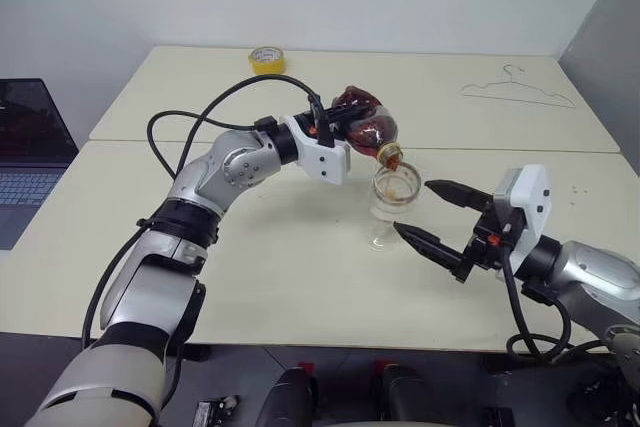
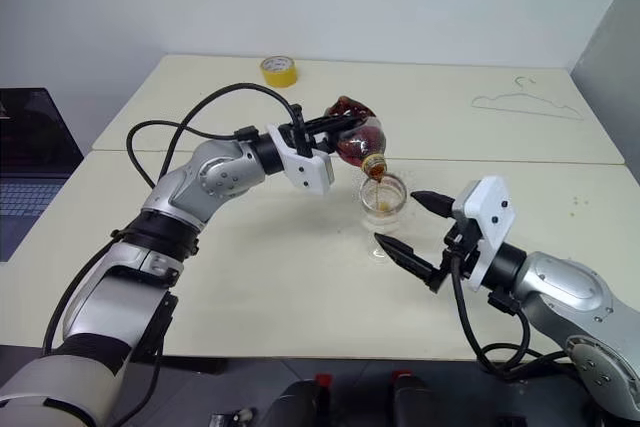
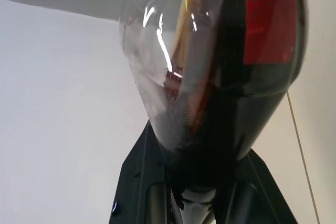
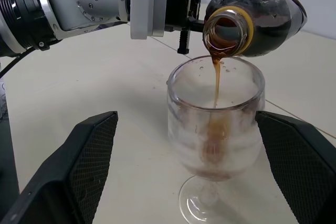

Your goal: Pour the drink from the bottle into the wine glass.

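**Cola going into the glass, mid-pour**

Left gripper point(image 2: 322, 133) is clamped tight on the bottle point(image 2: 352, 134), its 2 black fingers point(image 3: 144, 182) squeezing the fat body from either side (the left wrist view is basically all bottle, with the red label point(image 3: 268, 17) up close). The bottle is tipped over, mouth point(image 4: 227, 29) pointing down, cap off, just a yellow ring left round the neck. It hangs in the air right above the rim of the wine glass point(image 1: 392, 195), not touching it as far as I can tell.

A thin brown stream of the drink point(image 4: 216, 80) runs from the mouth down into the bowl, and a little of it has pooled at the bottom. The inside of the glass looks foamy and splashed. Plenty of dark liquid sits in the bottle too.

Right gripper point(image 1: 432, 213) is spread wide and holds nothing. Its 2 fingers point(image 1: 428, 243) point at the glass, 1 on each side of it, with clear gaps between them and the bowl.

The glass stands upright on its foot on the near desk, roughly mid-width and close to the seam where the 2 cream desks point(image 1: 300, 277) meet.

Further out: a yellow tape roll point(image 1: 266, 58) sits at the far edge of the back desk, and a wire hanger point(image 1: 517, 90) lies flat toward that desk's right end. An open laptop point(image 1: 30, 152) is off past the left edge of the desks.
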Controlling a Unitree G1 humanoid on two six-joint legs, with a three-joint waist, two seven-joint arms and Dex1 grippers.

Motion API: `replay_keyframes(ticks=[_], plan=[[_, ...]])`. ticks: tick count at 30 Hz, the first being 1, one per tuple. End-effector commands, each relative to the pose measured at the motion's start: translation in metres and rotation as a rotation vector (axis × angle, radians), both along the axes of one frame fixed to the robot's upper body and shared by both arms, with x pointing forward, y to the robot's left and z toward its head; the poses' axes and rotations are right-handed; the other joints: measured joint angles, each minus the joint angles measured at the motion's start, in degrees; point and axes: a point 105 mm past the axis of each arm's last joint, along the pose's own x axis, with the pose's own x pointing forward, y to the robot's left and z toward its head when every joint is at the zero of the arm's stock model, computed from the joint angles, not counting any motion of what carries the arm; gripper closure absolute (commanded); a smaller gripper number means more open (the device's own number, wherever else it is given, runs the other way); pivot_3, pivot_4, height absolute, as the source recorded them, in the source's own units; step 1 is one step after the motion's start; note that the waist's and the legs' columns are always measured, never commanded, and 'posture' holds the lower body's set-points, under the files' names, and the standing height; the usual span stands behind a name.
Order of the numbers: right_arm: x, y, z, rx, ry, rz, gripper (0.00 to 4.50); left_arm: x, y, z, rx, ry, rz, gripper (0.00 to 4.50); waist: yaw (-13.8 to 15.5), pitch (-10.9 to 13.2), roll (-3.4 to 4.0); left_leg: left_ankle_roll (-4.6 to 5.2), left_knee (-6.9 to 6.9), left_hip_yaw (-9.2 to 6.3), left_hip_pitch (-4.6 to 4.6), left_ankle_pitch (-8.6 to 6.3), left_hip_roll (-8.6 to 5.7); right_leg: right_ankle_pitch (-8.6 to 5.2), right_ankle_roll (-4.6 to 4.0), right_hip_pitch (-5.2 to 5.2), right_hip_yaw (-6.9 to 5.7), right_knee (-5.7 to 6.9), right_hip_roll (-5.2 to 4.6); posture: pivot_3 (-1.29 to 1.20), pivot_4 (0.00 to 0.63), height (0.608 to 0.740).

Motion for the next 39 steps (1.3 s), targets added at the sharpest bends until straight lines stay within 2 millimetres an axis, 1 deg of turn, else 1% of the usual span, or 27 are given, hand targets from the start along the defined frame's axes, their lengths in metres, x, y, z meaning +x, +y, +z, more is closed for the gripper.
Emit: replay_keyframes(ticks=[1, 39], plan=[[-0.0061, 0.0043, 0.0065, -0.001, -0.037, 0.019, 0.0, -0.0045, -0.0026, 0.0273, -0.036, -0.089, -0.028, 3.94, 0.0, 0.0, 0.0, 0.0, 0.0, 0.0, 0.0, 0.0, 0.0, 0.0, 0.0, 0.0, 0.0, 0.0, 0.0, 0.0, 0.15, 0.74], [-0.0054, 0.0015, 0.0055, -0.004, -0.033, 0.011, 0.0, -0.007, -0.0037, 0.0316, -0.035, -0.124, -0.042, 3.96, -0.02, 0.0, 0.0, 0.0, 0.02, 0.01, 0.0, 0.0, 0.0, 0.0, 0.0, -0.01, 0.0, 0.03, 0.0, 0.0, 0.15, 0.74]])
